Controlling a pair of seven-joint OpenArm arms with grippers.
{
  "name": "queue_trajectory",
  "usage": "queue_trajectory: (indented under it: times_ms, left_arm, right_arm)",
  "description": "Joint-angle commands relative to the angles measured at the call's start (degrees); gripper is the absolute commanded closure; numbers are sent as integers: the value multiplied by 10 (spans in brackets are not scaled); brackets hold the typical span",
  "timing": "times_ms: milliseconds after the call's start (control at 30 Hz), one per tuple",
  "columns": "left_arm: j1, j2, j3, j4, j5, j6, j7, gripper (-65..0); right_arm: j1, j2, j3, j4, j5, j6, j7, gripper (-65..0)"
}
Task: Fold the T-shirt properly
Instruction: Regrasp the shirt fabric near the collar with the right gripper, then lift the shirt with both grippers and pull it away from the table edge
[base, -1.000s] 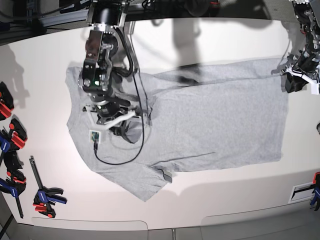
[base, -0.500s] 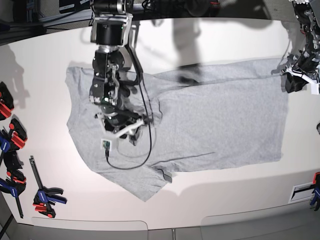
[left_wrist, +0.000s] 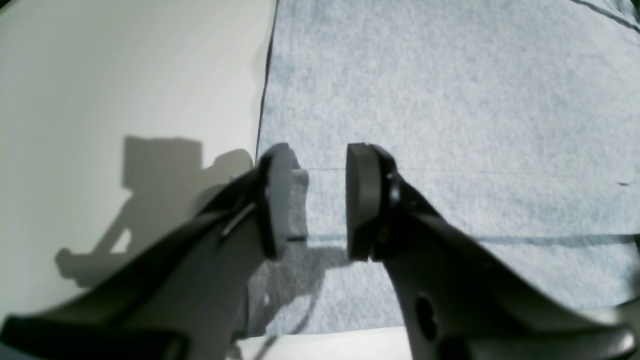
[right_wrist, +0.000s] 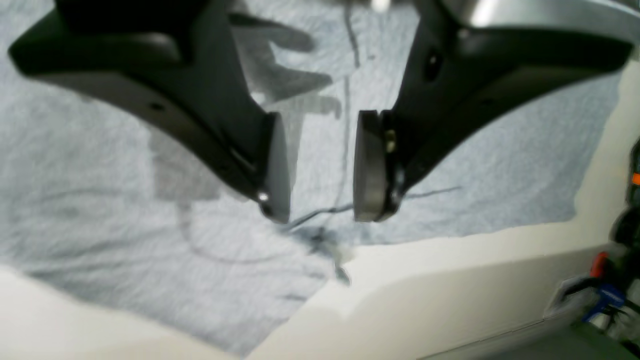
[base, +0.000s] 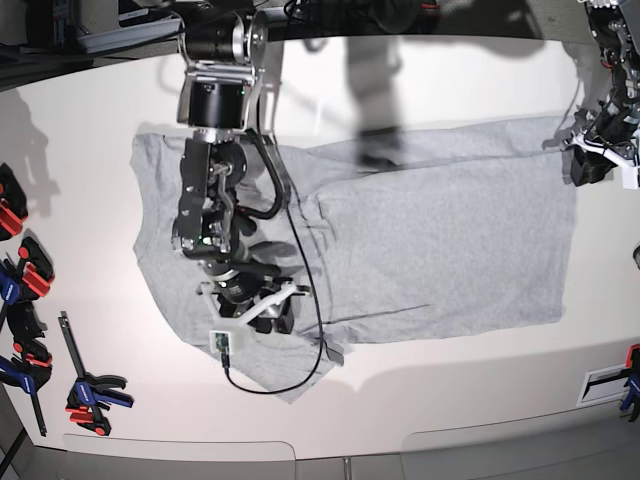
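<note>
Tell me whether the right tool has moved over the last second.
Yes. In the base view the right tool has travelled down the T-shirt, from its collar area toward the lower sleeve, nearer the table's front edge.

Table top (base: 450, 400): white, smooth, with rounded corners; fills most of the base view.
Light: from above, casting soft grey shadows on the far half of the table.
Clamps (base: 25, 320): red, blue and black bar clamps lie in a cluster along one table edge.
Far edge: dark frame and cabling beyond the table.
Near edge (base: 350, 465): grey floor strip.
</note>
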Motion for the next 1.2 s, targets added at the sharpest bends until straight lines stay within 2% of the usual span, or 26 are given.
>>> queue_trajectory:
  times_ms: [0, 33, 67, 200, 333, 400, 467, 667, 800, 933, 1067, 1167]
  left_arm:
    - [-2, -13, -4, 9, -7, -2, -15, -173]
    - [-2, -13, -4, 9, -7, -2, -15, -173]
    - [-2, -13, -4, 9, -7, -2, -16, -173]
    - [-2, -13, -4, 9, -7, -2, -16, -173]
    - [-2, -14, -4, 9, -7, -3, -15, -172]
    - [-2, -16, -4, 9, -7, -22, -15, -152]
    - [-2, -16, -4, 9, -7, -42, -11, -125]
    - [0, -15, -4, 9, -7, -45, 12, -108]
    - [13, -14, 5, 9, 7, -45, -13, -3]
    - [17, -13, 20, 9, 28, -43, -14, 0]
    - [16, 0, 24, 9, 54, -42, -16, 0]
    - [16, 15, 24, 9, 78, -12, -26, 0]
  right_arm:
    - [16, -1, -1, 21, -1, 6, 11, -102]
    - [15, -1, -1, 32, -9, 6, -4, -34]
    - [15, -1, -1, 44, -13, 6, -23, 0]
    - [-2, 18, -1, 112, -12, 6, -74, 0]
    - [-64, 30, -1, 211, -4, 6, -107, 0]
    - [-112, 30, -1, 259, 11, 6, -115, 0]
    - [-169, 30, -1, 298, 21, 6, -115, 0]
    - [-318, 50, -1, 375, 16, 6, -101, 0]
    - [-382, 70, 0, 386, -22, -3, -67, 0]
    - [-409, 70, 20, 386, -55, -53, -24, 0]
    - [-400, 70, 53, 382, -54, -60, -15, 0]
    - [-389, 70, 66, 358, -55, -80, -13, 0]
